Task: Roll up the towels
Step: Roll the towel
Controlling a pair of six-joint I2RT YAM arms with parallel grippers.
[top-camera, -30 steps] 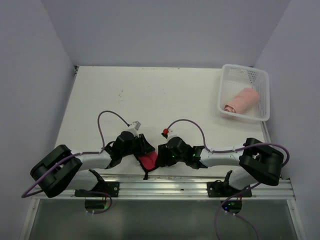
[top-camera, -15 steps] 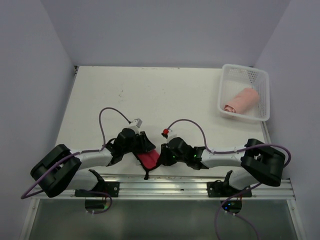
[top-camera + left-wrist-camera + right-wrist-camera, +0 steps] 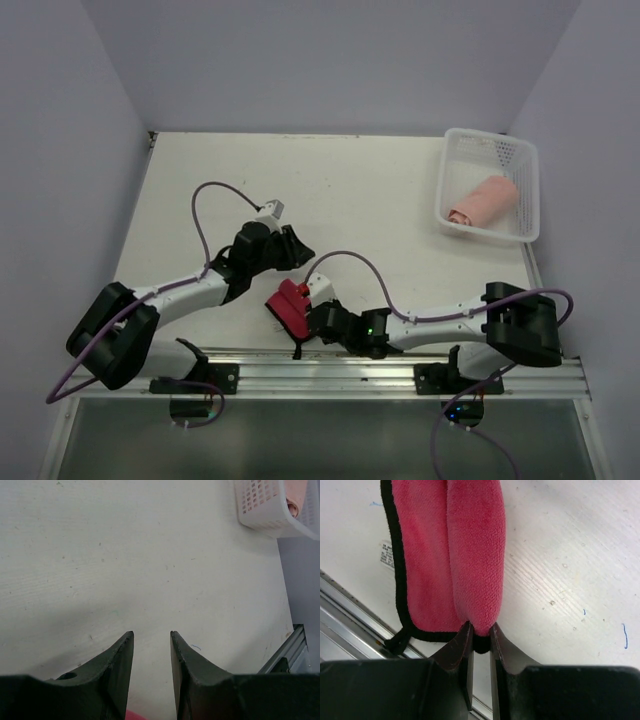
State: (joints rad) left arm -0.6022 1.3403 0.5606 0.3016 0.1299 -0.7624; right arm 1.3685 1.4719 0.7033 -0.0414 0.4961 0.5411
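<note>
- Towels, item one: red-faced cloth (image 3: 475, 555) with dark trim, partly rolled. One fat roll lies beside a flat strip not yet wound. It sits at the near edge of the table (image 3: 330, 190), just beside the metal rail (image 3: 350, 625), between the two arms. A white tag (image 3: 386, 555) shows at its flat side.
- Towels, item two: salmon-pink towel (image 3: 484, 200), already a roll, inside the white basket (image 3: 450, 140) at the far right corner.
- Right gripper (image 3: 480, 627): jaws pressed together on the near end of the red roll, pinching it.
- Left gripper (image 3: 151, 635): jaws slightly spread with nothing between them, over bare table, apart from the cloth.
- Hazard: the roll is held at one end only, so a pull or twist would likely loosen or telescope it.
- Hazard: the trim's loose loop (image 3: 397, 640) lies at the rail and could snag there.
- Hazard: so close to the edge, a drag toward the rail could slide the cloth off the table.
</note>
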